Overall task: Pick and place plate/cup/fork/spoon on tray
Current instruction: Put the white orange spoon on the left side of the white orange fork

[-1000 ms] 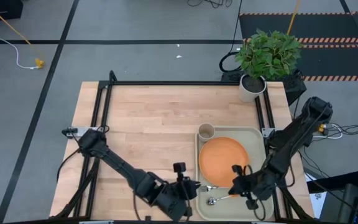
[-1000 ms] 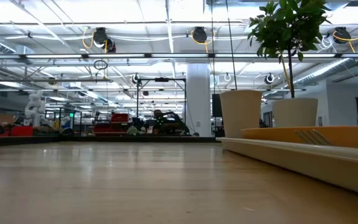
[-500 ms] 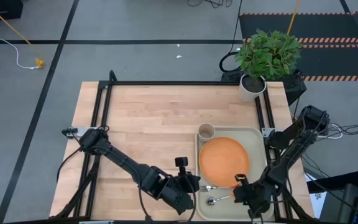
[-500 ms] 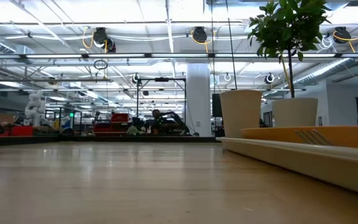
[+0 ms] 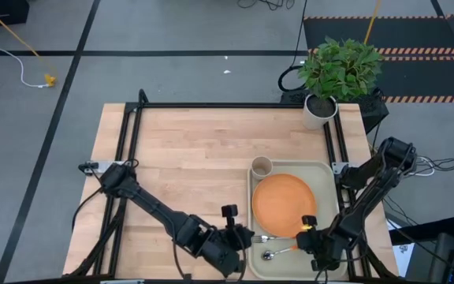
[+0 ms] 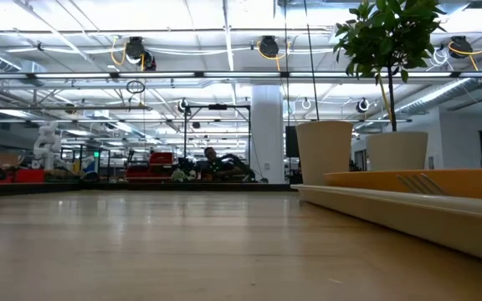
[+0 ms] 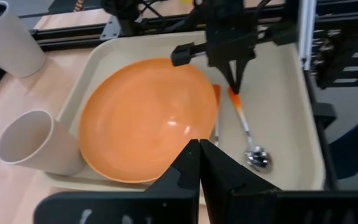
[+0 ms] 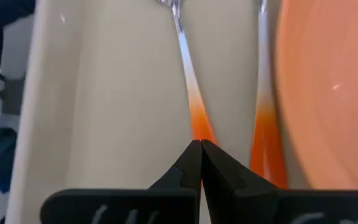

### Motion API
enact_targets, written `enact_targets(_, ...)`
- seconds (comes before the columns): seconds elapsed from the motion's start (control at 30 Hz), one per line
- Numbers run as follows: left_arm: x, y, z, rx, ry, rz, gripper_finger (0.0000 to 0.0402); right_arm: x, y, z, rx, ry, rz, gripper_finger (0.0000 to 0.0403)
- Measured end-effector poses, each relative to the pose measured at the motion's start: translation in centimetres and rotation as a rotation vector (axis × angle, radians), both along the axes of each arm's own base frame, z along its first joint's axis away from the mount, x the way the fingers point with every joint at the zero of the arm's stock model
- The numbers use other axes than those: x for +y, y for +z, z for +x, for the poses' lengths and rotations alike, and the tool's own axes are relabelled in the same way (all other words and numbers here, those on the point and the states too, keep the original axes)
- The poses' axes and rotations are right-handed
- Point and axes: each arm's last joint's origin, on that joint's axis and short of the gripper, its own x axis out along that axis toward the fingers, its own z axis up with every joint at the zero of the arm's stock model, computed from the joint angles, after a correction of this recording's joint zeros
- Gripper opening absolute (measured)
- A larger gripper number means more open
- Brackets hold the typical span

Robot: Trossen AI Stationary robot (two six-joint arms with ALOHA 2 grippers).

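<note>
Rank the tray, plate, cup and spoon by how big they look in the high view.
1. tray
2. plate
3. spoon, long but thin
4. cup
The spoon and cup look close, so their order is unsure.

My own two dark fingers [image 8: 199,163] meet tip to tip with no gap between them, right at the orange handle end of a slim silver metal utensil [image 8: 188,81] lying on the pale beige-green tray [image 8: 114,93]. Its head runs out of frame, so I cannot tell spoon from fork. Just beside it lies a second silver, orange-handled utensil [image 8: 266,134], alongside the round orange plate [image 8: 328,87].
</note>
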Motion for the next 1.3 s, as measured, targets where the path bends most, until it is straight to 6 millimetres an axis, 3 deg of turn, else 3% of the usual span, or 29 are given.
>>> enact_targets(0.2,-1.0,0.1,-0.4,-0.017,-0.020,-0.010,0.0017,-0.1,-0.4,0.3,0.045,-0.012,0.013,0.0000)
enact_targets(0.73,-1.0,0.1,-0.5,-0.018,-0.020,-0.007,0.0006,0.9,-2.0,1.0,0.069,-0.123,0.087,0.0000)
enact_targets(1.07,-1.0,0.1,-0.5,-0.019,-0.020,-0.006,0.0020,1.1,-1.9,1.2,0.069,-0.214,0.153,0.0000)
enact_targets(1.3,-1.0,0.1,-0.5,-0.019,-0.021,-0.005,0.0004,1.2,-1.4,1.3,0.035,-0.201,0.186,0.0000)
